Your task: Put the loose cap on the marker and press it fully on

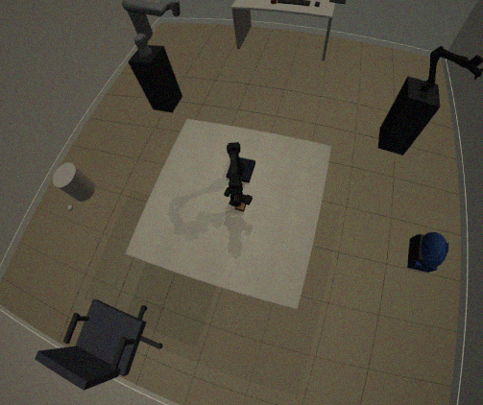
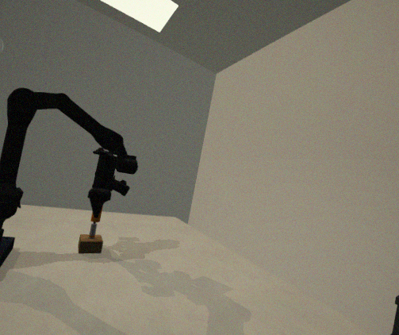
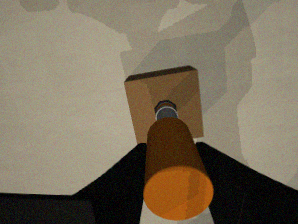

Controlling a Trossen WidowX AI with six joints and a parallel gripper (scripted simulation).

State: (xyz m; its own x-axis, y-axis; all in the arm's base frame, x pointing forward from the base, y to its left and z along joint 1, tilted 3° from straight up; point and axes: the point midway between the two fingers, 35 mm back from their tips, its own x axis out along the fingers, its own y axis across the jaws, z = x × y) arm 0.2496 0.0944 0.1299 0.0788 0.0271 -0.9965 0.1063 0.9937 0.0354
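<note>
The gripper [image 2: 96, 212] pinches the orange cap [image 3: 172, 165] directly above the marker [image 3: 167, 111], which stands upright in the block [image 2: 90, 244] on the surface [image 2: 182, 278]. Current step: seating the cap; contact appears imminent but is unclear. Next, press straight down toward 6 o'clock in the exterior view.

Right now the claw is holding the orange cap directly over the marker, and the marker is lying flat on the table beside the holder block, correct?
Not quite. The marker is not lying flat: the exterior view shows it standing upright in the holder block. The rest holds: the claw grips the orange cap directly over the marker, as the wrist view shows.
</note>
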